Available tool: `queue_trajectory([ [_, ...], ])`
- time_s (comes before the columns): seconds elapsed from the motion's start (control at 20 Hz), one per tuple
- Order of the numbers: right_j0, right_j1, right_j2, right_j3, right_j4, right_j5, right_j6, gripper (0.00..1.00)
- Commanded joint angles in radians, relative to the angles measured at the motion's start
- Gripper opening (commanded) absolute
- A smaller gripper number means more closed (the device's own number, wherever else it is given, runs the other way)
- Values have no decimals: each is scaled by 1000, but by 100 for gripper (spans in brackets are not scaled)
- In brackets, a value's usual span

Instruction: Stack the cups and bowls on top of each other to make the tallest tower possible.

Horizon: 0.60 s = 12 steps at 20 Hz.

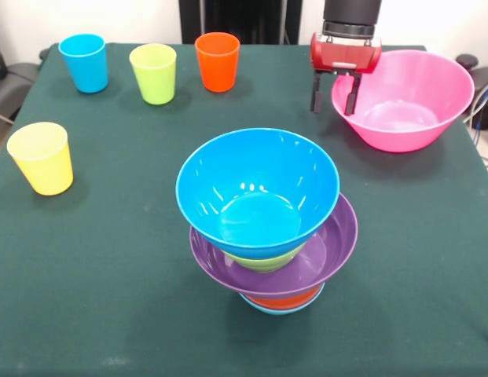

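A: Nearest us is the tower, just below the table's centre: a light-blue bowl lowest, then an orange bowl, the wide purple bowl, a green bowl peeking out, and the deep blue bowl on top.

B: And what's left loose?

A: The pink bowl at two o'clock from the tower. The yellow cup sits at nine to ten o'clock, and the blue cup, lime green cup and orange cup line up from ten to twelve.

B: The claw?

A: The gripper hangs at the pink bowl's nine o'clock rim, jaws parted a little, one finger outside the wall and one looking to be inside. It holds nothing yet.

B: How will that bowl handle?

A: Light and stiff, I'd judge, but glossy, so slippery. The thin rim is the only place to pinch; held at one edge, a bowl that wide will likely droop and swing.

B: Risk?

A: It's the widest piece; set atop the blue bowl it could rock, and the stack already looks off-centre.
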Motion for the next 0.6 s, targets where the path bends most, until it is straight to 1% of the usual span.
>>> queue_trajectory([
  [0.05,-3,33,73,22,22,15,30,100],
  [0.2,-19,23,89,40,29,31,38,100],
  [0.55,-17,26,87,30,22,43,26,100],
  [0.6,-11,30,79,29,26,33,31,0],
])
